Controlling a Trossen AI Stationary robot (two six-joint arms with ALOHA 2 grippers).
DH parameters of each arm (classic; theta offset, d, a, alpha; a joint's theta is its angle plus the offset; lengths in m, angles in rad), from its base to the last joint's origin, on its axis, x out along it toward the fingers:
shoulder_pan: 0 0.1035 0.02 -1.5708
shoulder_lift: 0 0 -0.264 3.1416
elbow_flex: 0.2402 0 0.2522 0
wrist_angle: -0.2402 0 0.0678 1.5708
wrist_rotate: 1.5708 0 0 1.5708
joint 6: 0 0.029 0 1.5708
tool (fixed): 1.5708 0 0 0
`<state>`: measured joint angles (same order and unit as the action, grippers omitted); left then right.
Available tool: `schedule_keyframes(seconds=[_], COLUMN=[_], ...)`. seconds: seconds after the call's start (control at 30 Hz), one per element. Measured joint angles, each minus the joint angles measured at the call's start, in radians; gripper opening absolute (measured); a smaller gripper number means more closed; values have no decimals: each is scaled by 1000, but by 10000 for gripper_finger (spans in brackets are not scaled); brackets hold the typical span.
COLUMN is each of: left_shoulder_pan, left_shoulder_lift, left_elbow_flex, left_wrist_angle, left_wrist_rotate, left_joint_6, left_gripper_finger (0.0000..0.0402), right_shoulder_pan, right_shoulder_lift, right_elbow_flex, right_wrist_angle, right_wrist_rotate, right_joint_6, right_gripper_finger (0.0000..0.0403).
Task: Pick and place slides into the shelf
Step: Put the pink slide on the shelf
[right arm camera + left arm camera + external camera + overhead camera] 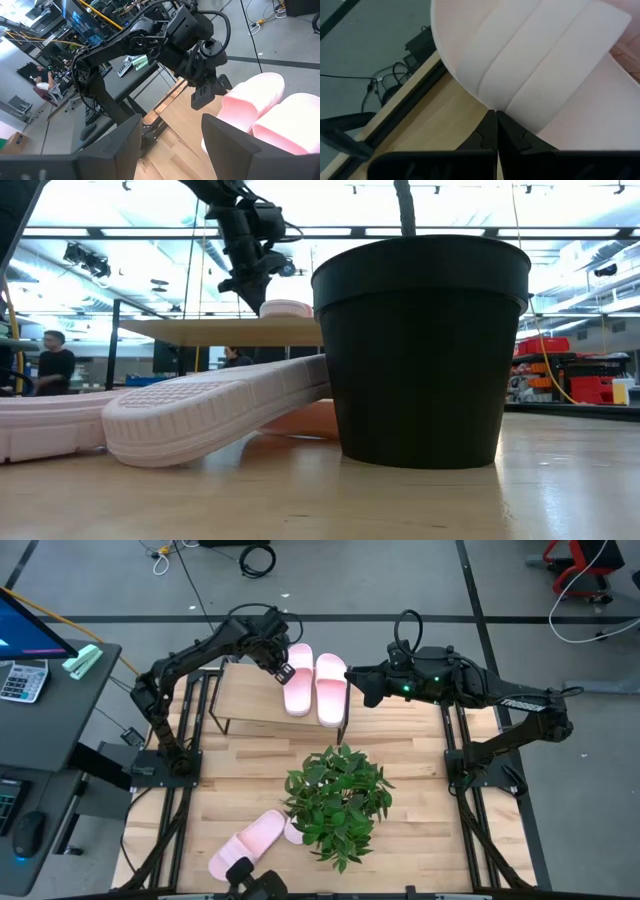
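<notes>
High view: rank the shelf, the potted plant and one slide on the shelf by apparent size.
1. Potted plant, largest.
2. Shelf: its board covers less area than the plant's foliage, though parts of the board are hidden.
3. Right-hand slide on the shelf, smallest; it looks the same size as its neighbour.

Two slides (315,686) lie side by side on shelf (250,700).

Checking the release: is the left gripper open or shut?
Shut: the left gripper shows its fingers pressed together, empty, at the slide on the shelf.
</notes>
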<state>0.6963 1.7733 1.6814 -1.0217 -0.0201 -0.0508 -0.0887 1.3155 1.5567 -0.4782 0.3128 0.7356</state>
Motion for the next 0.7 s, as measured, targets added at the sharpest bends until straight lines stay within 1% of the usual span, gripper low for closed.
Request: schedule_keyframes(seconds=[0.17, 0.27, 0.4, 0.7], left_shoulder_pan=[0, 0, 0, -4], left_shoulder_lift=[0, 0, 0, 0], left_elbow_flex=[-39, -39, -39, -39], left_wrist_angle=[27, 49, 82, 75], left_wrist_rotate=[27, 30, 62, 73], left_joint_6=[-18, -17, -22, -23], left_gripper_finger=[1, 1, 1, 0], right_shoulder_pan=[5, 9, 19, 20], right_shoulder_lift=[0, 0, 0, 0], right_elbow_flex=[0, 0, 0, 0], right_wrist_angle=[0, 0, 0, 0], right_wrist_rotate=[0, 0, 2, 1], right_joint_6=[1, 1, 5, 6], right_gripper_finger=[213, 213, 213, 213])
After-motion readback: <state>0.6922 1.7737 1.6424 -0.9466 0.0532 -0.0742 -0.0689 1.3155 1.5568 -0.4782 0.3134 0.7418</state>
